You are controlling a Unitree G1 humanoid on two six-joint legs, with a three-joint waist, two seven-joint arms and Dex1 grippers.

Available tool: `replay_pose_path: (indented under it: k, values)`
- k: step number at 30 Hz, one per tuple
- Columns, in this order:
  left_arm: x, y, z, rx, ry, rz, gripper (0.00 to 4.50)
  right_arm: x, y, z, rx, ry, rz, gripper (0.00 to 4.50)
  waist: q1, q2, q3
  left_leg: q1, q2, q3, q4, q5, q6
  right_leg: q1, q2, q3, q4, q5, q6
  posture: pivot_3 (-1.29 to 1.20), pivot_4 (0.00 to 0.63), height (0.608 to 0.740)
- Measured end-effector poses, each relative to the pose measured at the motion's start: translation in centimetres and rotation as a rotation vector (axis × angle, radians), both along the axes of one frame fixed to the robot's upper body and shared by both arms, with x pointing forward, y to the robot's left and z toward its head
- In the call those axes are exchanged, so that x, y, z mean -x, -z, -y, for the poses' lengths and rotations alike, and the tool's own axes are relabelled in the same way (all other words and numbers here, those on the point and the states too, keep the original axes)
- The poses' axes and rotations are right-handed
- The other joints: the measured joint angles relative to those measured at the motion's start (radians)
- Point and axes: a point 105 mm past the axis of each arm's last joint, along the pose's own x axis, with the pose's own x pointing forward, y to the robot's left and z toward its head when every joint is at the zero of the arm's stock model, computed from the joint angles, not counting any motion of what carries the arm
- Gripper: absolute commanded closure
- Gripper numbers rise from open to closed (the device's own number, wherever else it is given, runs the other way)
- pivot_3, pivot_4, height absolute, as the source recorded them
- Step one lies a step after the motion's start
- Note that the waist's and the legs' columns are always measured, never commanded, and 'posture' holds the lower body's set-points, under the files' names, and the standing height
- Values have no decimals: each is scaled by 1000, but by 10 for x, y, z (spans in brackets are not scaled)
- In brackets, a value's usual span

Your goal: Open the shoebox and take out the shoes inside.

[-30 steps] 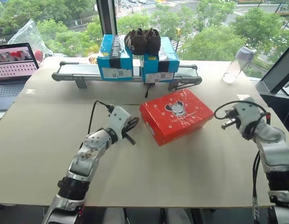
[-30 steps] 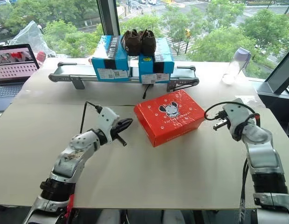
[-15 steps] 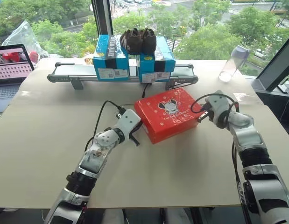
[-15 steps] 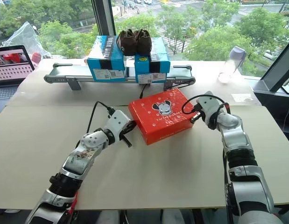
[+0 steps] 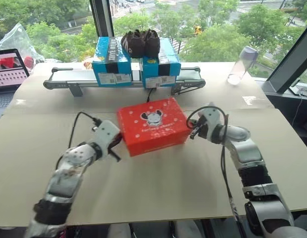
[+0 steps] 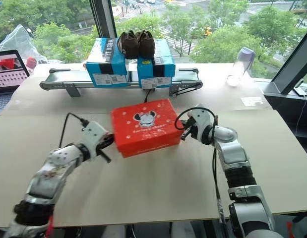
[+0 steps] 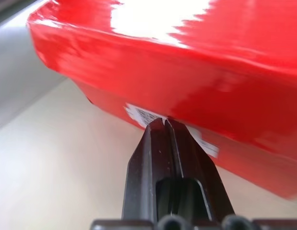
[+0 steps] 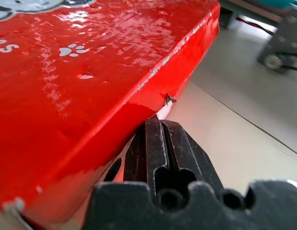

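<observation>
Bright red cardboard shoebox (image 5: 152, 126) with paw prints, lid down, mid-table between left gripper (image 7: 164, 125) and right gripper (image 8: 157, 125), both closed, empty, tips at its ends; risk: uneven pressing skews or slides it.

Both arms reach inward toward each other. The left gripper (image 7: 165, 123) points forward and rightward, fingers (image 7: 155, 153) pressed together. The right gripper (image 8: 160, 122) points leftward, its fingers likewise closed.
</observation>
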Motion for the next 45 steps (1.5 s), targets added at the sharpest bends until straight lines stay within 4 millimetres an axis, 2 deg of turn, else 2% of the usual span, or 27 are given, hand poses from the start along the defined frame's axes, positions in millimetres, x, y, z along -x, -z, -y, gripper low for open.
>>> replay_pose_path:
  k: [3, 7, 12, 16, 21, 24, 27, 30, 33, 35, 40, 45]
  values:
    - [17, 7, -13, 26, -8, -80, 4451, 10, -11, -16, -41, -63, -15, 4403, 8, 0, 0, 0, 0, 0, 0, 0, 0, 0, 0, -1, 0, 0, -1, 0, 150, 740]
    - [36, 7, -21, 74, -15, -148, 4451, 28, -23, -32, -60, -151, -52, 4403, 20, 0, 0, 0, 0, 0, 0, 0, 0, 0, 0, -1, 0, -1, -1, 0, 150, 740]
    - [54, 0, -6, 129, 62, -182, 4451, 62, -28, -58, -71, -319, -112, 4403, 31, 0, 0, 0, 0, -1, 0, -1, -1, 1, 0, -2, 0, -2, -2, 0, 150, 740]
    - [66, 1, -3, 159, 77, -217, 4451, 80, -19, -52, -29, -338, -191, 4403, 33, 0, 0, 0, 0, -2, 0, -1, -1, 1, 0, -2, 0, -2, -2, 0, 150, 740]
    - [77, -2, -7, 143, 95, -246, 4451, 87, -10, -34, 25, -324, -259, 4403, 32, 0, 0, 1, 0, -2, 0, -1, -1, 1, 0, -2, 0, -2, -3, 0, 150, 740]
    - [78, -5, -20, 115, 71, -245, 4451, 83, -8, -2, 70, -265, -308, 4403, 33, -1, 0, 0, 0, -2, 0, -1, -1, 1, 0, -2, -1, -3, -3, 0, 150, 740]
    - [76, -5, -46, 74, 3, -257, 4451, 76, -10, 58, 137, -127, -376, 4403, 45, -1, 0, 0, 0, -2, 0, -1, -1, 0, 0, -3, -2, -4, -5, 0, 150, 740]
    - [71, -7, -60, 24, -19, -245, 4451, 64, -10, 83, 192, -41, -335, 4403, 41, -1, 0, 2, 0, -2, -1, -1, -1, 1, 0, -3, -1, -6, -6, 0, 150, 740]
    - [57, -7, -58, -20, -17, -193, 4451, 43, 6, 79, 203, 6, -311, 4403, 30, -1, 0, 2, 0, -2, -1, -1, -1, 1, 0, -2, -1, -6, -2, 0, 150, 740]
    - [37, -7, -51, 3, -50, -122, 4451, 25, 14, 68, 204, 45, -279, 4403, 27, -1, 0, 2, 0, -3, 0, -1, -1, 1, 0, -2, 0, -3, -2, 0, 150, 740]
    - [1, 2, -21, 40, -83, -17, 4451, 1, 9, 33, 169, 38, -196, 4403, 29, -1, 0, -4, 0, -3, 1, -1, -1, -1, 1, -3, -1, -2, -2, 0, 150, 740]
    - [-18, 4, -14, -7, -121, 43, 4451, -17, 15, 16, 151, 49, -176, 4403, 34, -1, 0, -5, 0, -3, 1, -1, 0, -1, 1, -3, -1, -2, -2, 0, 150, 740]
